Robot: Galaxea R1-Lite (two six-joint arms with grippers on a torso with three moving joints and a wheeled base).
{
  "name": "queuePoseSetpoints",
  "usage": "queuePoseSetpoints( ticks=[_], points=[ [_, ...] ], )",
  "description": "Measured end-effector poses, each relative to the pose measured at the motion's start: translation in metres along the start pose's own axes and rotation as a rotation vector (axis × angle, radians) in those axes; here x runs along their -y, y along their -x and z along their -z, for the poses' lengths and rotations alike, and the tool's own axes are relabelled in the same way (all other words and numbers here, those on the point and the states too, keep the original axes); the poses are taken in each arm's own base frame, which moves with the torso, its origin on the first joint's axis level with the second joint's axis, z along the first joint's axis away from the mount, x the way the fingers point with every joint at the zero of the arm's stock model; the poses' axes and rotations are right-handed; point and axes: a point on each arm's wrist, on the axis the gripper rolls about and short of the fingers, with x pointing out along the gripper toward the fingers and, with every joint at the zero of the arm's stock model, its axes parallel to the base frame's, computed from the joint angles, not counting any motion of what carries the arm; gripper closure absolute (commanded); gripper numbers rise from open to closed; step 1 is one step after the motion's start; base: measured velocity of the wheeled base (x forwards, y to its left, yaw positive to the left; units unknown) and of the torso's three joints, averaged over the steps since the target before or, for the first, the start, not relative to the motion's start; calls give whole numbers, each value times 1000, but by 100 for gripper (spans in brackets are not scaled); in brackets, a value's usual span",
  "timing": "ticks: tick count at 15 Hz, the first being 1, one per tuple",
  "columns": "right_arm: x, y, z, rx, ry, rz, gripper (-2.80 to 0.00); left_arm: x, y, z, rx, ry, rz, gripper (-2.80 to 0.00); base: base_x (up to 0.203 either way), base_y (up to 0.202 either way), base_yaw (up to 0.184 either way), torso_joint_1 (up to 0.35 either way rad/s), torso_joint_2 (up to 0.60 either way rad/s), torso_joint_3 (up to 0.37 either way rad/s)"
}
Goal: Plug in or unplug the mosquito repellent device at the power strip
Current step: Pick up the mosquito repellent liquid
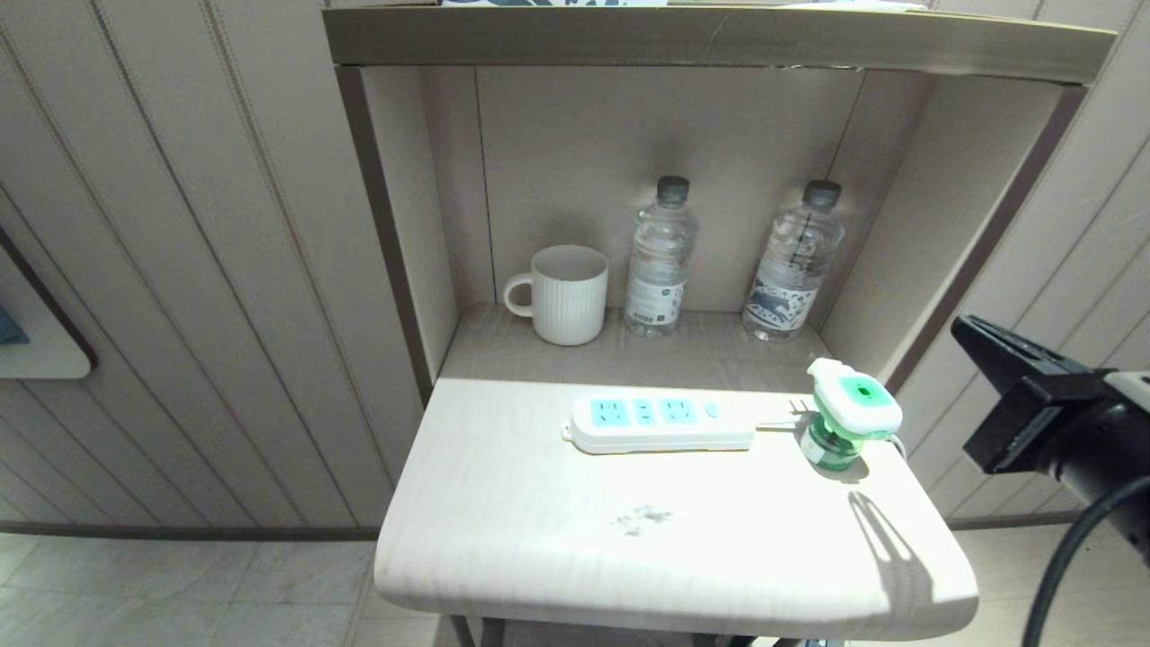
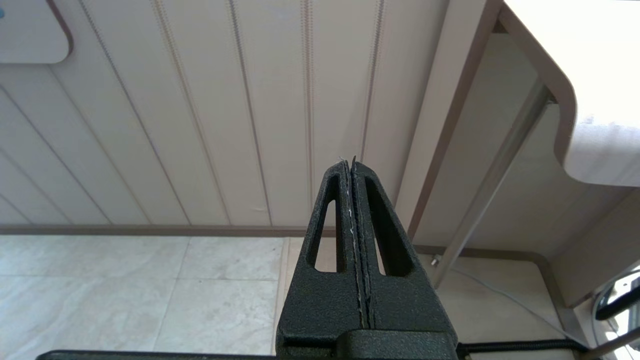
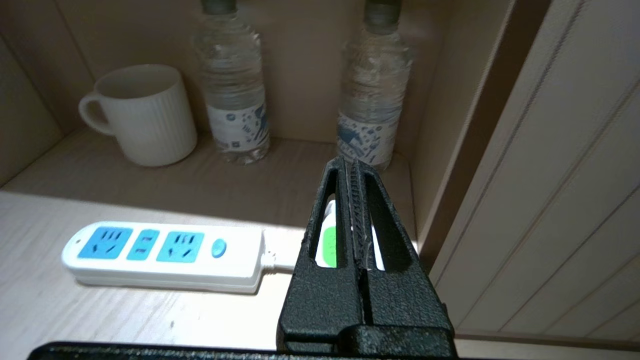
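Head view puts the small mosquito repellent device [image 1: 849, 415], white-and-green head on a translucent green bottle, upright near the right edge of the pale wood-grain worktop [image 1: 629, 557], unplugged. Just to its left lies the flat white power strip [image 1: 660, 423] with light-blue socket faces, all of them empty; its white cord runs toward the device and is lost behind it. In the right wrist view the device is mostly hidden behind the black right claw [image 3: 353, 167], only slivers of white and green showing through the finger slots. That claw hangs off the worktop's right edge, fingers pressed together, holding nothing; the head view cuts off most of the arm. Bare worktop spreads in front of the strip. Behind, in the alcove, stand a white ribbed mug [image 1: 561, 294] and two clear plastic water bottles [image 1: 660, 259], well apart from the strip. Down beside the worktop, above the tiled floor [image 2: 125, 295], the left claw [image 2: 350, 162] sits closed and empty.
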Motion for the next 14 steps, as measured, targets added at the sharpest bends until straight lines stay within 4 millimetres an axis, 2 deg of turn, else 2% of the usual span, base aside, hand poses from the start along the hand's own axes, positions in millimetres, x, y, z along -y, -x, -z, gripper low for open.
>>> queuePoseSetpoints(
  ticks=[1, 3, 8, 14],
  points=[
    [0, -1, 6, 20, 8, 15, -280, 0, 0, 0, 0, 0, 0, 0, 0, 0, 0, 0, 0, 0],
    [0, -3, 15, 49, 5, 26, -280, 0, 0, 0, 0, 0, -1, 0, 0, 0, 0, 0, 0, 0],
    [-2, -5, 36, -8, 57, 18, -280, 0, 0, 0, 0, 0, 0, 0, 0, 0, 0, 0, 0, 0],
    [-1, -10, 56, 12, 21, 46, -280, 0, 0, 0, 0, 0, 0, 0, 0, 0, 0, 0, 0, 0]
  ],
)
